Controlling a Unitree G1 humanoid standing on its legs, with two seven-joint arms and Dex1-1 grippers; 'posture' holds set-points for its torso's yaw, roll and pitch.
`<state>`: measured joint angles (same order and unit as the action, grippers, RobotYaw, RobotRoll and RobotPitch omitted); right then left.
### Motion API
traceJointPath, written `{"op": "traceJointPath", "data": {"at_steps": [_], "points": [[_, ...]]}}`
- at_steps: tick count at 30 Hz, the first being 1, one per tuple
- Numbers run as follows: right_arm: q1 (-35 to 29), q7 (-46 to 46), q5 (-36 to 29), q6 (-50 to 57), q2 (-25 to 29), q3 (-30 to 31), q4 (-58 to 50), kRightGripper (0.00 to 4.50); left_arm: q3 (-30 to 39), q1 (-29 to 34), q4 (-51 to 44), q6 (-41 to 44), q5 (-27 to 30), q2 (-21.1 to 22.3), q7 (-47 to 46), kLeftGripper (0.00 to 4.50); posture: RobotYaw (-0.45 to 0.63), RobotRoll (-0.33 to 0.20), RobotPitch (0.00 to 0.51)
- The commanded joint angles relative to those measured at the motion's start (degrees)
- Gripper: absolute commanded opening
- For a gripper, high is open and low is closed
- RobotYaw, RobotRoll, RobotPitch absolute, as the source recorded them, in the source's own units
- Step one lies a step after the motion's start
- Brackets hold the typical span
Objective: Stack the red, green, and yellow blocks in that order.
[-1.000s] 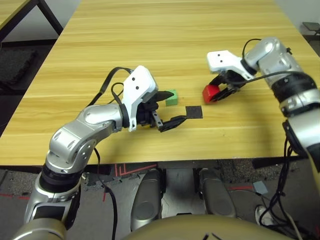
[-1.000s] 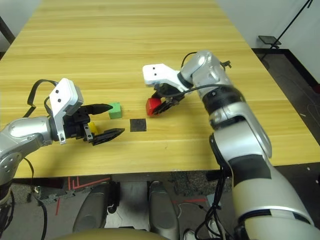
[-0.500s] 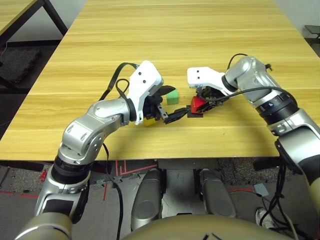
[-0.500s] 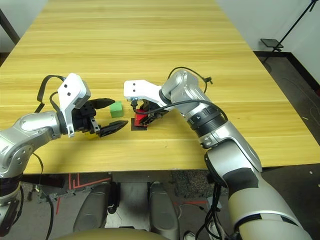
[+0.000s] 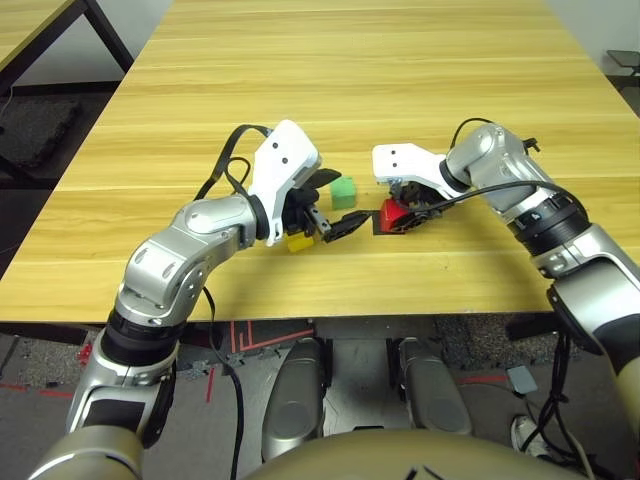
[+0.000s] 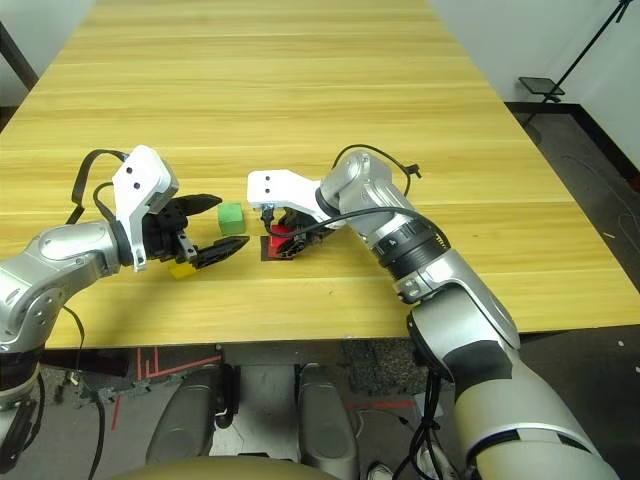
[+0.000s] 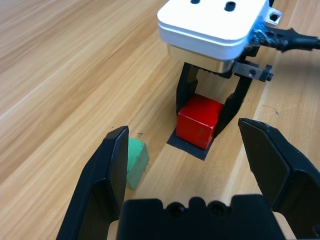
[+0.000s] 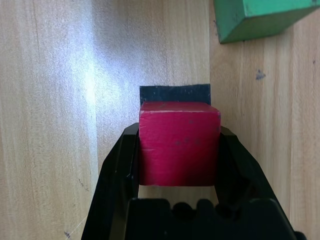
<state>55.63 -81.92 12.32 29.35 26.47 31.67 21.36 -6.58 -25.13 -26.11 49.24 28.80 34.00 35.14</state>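
Reaching inward from the right with the silver forearm bent at the elbow, the right gripper (image 5: pixel 402 216) pinching the red block (image 8: pixel 178 148) between both black fingers, low over the bench (image 5: pixel 400 80). Angling in from the left with the elbow folded, the left gripper (image 7: pixel 192 172) holding its two fingers spread wide and gripping nothing, pointing toward the right gripper.

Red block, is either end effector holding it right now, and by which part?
The right end effector holds the red block by two opposite side faces; the left end effector holds nothing.
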Motion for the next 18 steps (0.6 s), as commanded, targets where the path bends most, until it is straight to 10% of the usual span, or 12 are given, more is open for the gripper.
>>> {"op": "traceJointPath", "data": {"at_steps": [1,6,18], "points": [[-0.28,0.09,-0.82,-2.24,-0.84,0.34,1.48,3.05,-0.44,-1.38,1.56,-0.63,-1.23,0.51,0.85,4.50,0.51,-0.296,0.133],[2.50,-2.08,-6.17,-7.07,-0.18,-5.63,6.01,4.48,-3.90,-5.71,7.39,-2.36,-3.70,2.70,6.05,4.50,0.47,-0.270,0.111],[3.76,-4.33,-16.14,-11.52,14.05,-22.21,13.75,4.48,-16.88,-27.42,46.84,-23.71,-17.99,-1.43,28.04,4.50,0.24,-0.206,0.070]]}}
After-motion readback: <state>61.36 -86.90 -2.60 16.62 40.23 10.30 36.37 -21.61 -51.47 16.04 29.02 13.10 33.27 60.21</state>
